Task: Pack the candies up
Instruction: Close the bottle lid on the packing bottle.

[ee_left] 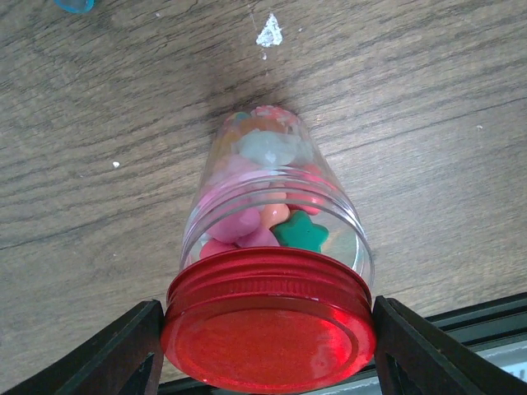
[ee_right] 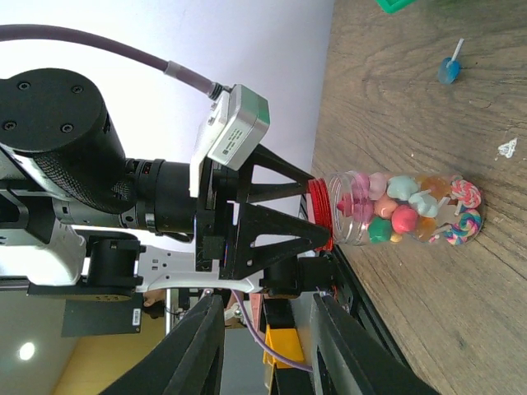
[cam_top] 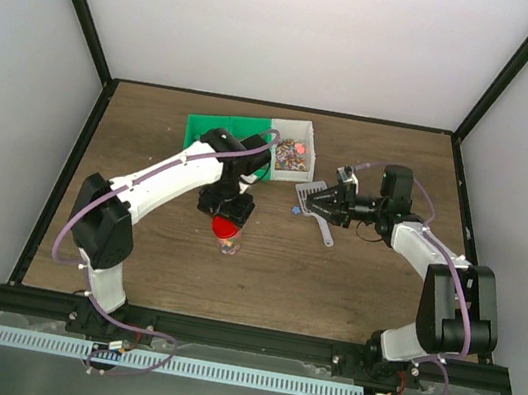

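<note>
A clear, round jar (ee_left: 276, 189) with a glossy, ridged red lid (ee_left: 268, 329) stands on the grainy brown wooden table (ee_left: 99, 164), enclosed by plain white walls (cam_top: 292, 30). The candies (ee_left: 263, 222), smooth hearts, stars and swirls, fill the jar. Above it the left gripper (ee_left: 268, 346) points down from its bent arm, clamping the lid on both sides. To the jar's right the right gripper (ee_right: 266, 300) faces it level, jaws partly apart and holding nothing.
</note>
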`<state>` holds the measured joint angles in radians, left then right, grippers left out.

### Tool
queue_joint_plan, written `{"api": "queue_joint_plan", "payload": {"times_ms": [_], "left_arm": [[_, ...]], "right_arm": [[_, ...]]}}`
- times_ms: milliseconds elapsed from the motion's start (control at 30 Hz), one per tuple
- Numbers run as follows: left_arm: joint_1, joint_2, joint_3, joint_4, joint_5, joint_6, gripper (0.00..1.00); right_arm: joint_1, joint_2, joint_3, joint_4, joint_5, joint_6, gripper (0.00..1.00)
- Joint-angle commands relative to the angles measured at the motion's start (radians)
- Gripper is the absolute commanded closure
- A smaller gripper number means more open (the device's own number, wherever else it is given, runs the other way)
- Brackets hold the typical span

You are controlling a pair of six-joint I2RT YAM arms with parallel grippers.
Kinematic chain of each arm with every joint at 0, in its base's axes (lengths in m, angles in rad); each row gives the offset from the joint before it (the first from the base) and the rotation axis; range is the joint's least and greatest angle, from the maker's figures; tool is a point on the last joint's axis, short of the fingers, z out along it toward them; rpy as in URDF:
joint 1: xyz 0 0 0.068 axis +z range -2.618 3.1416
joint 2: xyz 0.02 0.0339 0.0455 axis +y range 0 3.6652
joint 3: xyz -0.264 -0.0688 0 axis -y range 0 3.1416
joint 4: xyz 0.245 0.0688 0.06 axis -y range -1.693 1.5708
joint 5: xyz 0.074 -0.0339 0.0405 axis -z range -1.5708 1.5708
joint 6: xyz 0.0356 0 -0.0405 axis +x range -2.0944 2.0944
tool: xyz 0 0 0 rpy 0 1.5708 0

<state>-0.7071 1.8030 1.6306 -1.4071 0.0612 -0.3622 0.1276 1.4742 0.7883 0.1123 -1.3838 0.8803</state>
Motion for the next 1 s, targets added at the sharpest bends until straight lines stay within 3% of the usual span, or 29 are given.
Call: {"api": "queue_joint_plan", "payload": {"times_ms": [0,967], "left_arm": [[-0.002,-0.006,0.04,-0.008,-0.01,-0.001,0.33],[-0.014,0.02,0.05,-0.007,0.008,0.006,0.33]], "right_arm": [[-0.009,-0.01,0.029,-0.012,-0.016,-0.017,0.69],[-0.009,-0.003,0.023,-0.021,-0.015,-0.026,0.69]]}}
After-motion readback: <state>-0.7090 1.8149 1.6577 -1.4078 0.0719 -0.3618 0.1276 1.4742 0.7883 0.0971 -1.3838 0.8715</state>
